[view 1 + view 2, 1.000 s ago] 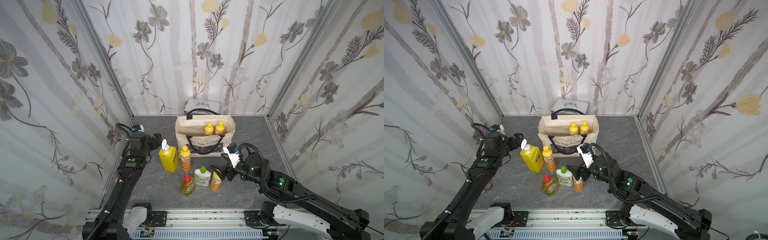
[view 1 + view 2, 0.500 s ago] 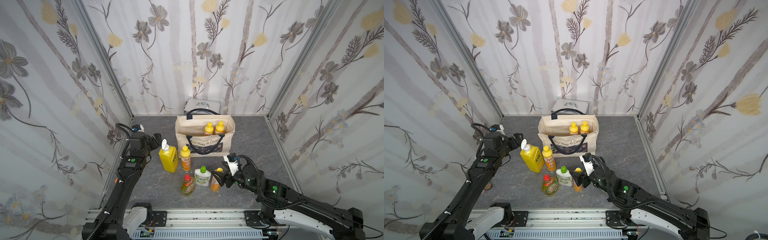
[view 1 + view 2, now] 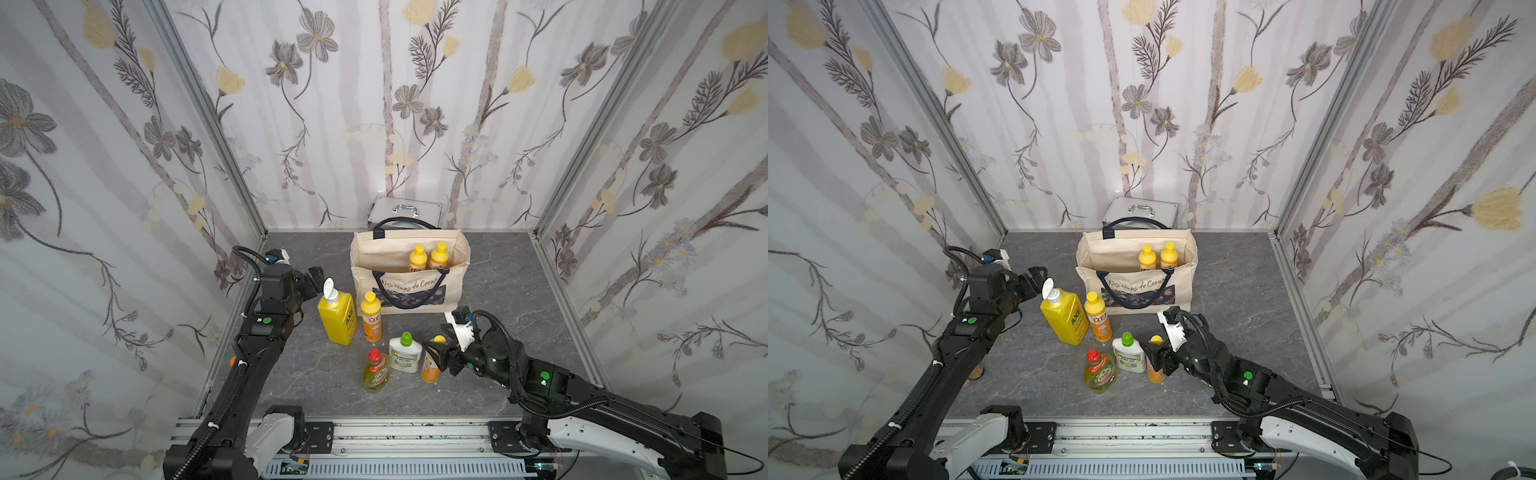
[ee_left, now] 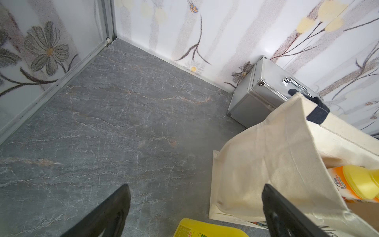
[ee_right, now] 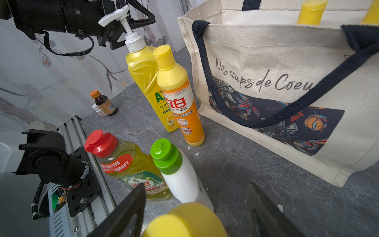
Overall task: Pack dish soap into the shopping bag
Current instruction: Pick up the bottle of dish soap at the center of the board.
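- My right gripper (image 5: 196, 184) has its jaws apart, straddling the yellow cap of an orange bottle (image 5: 184, 220), with gaps either side.
- The white bottle (image 5: 184, 180) stands just beside.
- The shopping bag (image 5: 256, 47) beyond holds two orange bottles (image 3: 417, 259).
- My left gripper (image 4: 195, 186) gapes wide, empty.

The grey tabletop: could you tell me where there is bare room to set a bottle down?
Bare: the stretch between the shopping bag and the right wall, and the back-left corner bordered by the bag, the silver case and the left gripper. Crowded: in front of the bag, five bottles and the right gripper cluster.
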